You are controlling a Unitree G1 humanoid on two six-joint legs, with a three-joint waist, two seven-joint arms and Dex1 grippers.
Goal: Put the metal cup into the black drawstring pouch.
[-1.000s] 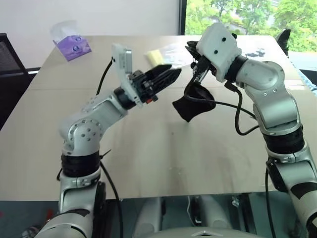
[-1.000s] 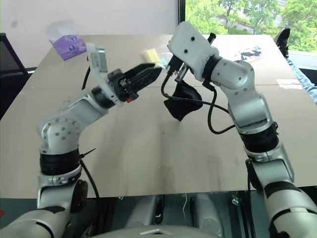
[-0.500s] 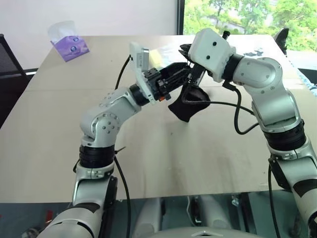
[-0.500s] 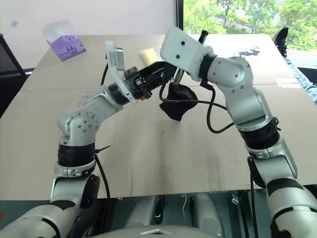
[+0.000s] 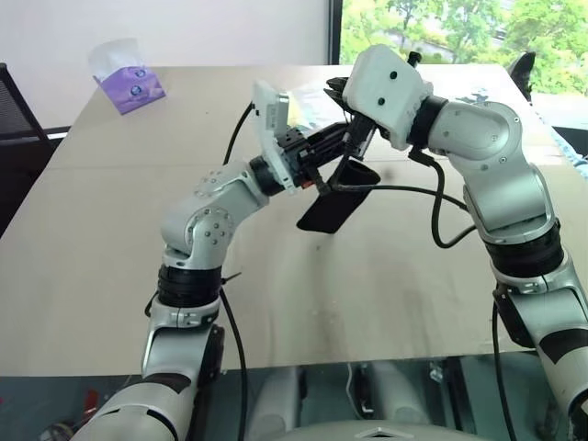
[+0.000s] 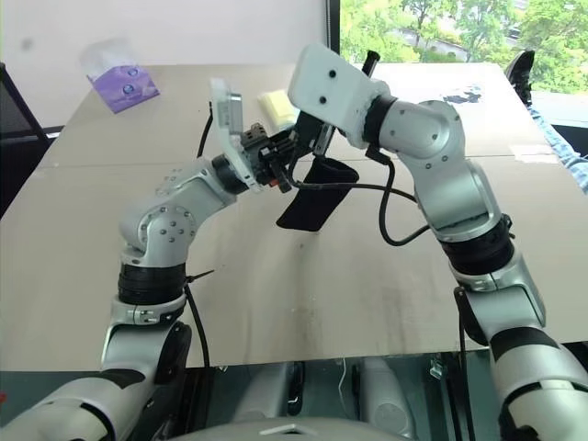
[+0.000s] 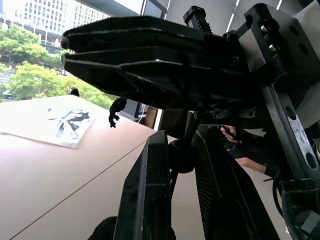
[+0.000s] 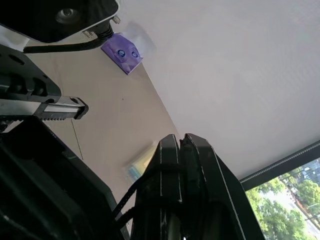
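Note:
The black drawstring pouch (image 5: 333, 197) hangs above the wooden table (image 5: 276, 303), pulled out into a long slanted shape between my two grippers. My left gripper (image 5: 329, 152) has come in from the left and is open around the pouch's cord. In the left wrist view a black cord bead (image 7: 181, 155) sits between its fingers. My right gripper (image 5: 355, 138) is right beside it and shut on the pouch's thin cord (image 8: 135, 195). The metal cup is out of view.
A purple tissue pack (image 5: 129, 83) lies at the table's far left corner. A yellow packet in clear wrap (image 6: 276, 101) is behind the grippers, and a printed sheet (image 5: 478, 92) lies at the far right. A black chair (image 5: 14, 119) stands off the table's left side.
My left gripper moved right to the pouch's mouth and is open. The pouch went from a bunched lump under the right gripper to a stretched, slanted shape.

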